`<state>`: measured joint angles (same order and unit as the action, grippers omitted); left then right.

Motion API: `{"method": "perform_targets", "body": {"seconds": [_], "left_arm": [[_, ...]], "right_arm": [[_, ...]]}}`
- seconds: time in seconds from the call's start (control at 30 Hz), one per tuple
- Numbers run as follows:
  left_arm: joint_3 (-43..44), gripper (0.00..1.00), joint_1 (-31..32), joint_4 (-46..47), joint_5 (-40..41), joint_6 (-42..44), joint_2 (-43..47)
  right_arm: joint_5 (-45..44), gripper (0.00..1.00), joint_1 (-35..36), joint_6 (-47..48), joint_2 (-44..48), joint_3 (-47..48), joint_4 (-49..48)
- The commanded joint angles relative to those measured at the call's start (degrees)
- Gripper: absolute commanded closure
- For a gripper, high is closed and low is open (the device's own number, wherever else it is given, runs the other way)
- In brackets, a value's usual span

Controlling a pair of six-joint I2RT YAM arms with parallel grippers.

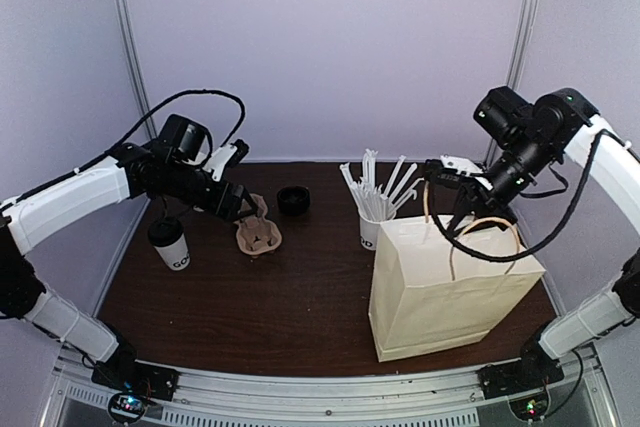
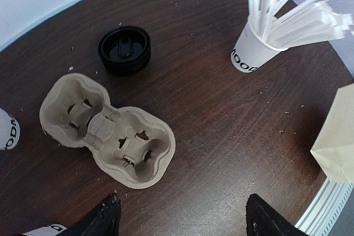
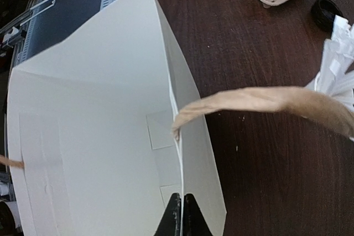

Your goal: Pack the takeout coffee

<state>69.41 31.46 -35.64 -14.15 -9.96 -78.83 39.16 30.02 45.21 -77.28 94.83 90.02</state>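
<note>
While your right gripper [image 3: 181, 214] pinches the cream paper bag [image 3: 99, 109] by its rim, your wide-open left gripper [image 1: 243, 209] could topple the black-lidded white paper takeout coffee [image 1: 170, 244] to its left if it swings in sideways.

The takeout coffee [image 1: 170, 245] reads "GO"; the straw cup [image 2: 251, 51] shows partial "OOD".

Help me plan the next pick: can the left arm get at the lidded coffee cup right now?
Probably yes. The coffee cup stands upright and alone, left of the cup carrier. The left claw hangs open over the carrier, with nothing visible between it and the cup.
</note>
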Motion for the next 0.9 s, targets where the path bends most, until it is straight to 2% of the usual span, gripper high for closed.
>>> {"method": "perform_targets", "body": {"seconds": [0.0,0.07,0.17,0.3,0.4,0.57,0.87], "left_arm": [[3.7,0.23,0.2,-5.9,6.1,-5.7,-4.8],[5.6,0.25,0.2,-6.6,6.9,-3.9,-7.0],[12.2,0.26,-0.5,-13.1,12.9,-2.7,-14.0],[18.9,0.31,-0.8,-15.9,15.1,-7.0,-20.8],[20.0,0.35,-0.7,-14.2,14.2,-12.1,-24.6],[19.5,0.42,-0.6,-7.9,8.2,-17.5,-30.4],[22.8,0.56,-0.1,-7.2,5.6,-19.8,-38.9]], "right_arm": [[-2.6,0.97,7.4,-3.6,-5.2,4.2,-5.0],[-2.8,0.99,9.3,-3.1,-7.7,5.8,-5.3],[-2.8,1.0,10.6,-2.7,-11.0,8.2,-5.7],[-3.7,1.0,11.1,-3.0,-12.9,11.2,-6.2],[-6.0,1.0,11.1,-4.3,-11.8,10.5,-9.1],[-8.5,1.0,11.0,-4.9,-9.6,7.5,-11.8],[-8.8,1.0,11.0,-6.3,-8.2,4.4,-14.4]]}}
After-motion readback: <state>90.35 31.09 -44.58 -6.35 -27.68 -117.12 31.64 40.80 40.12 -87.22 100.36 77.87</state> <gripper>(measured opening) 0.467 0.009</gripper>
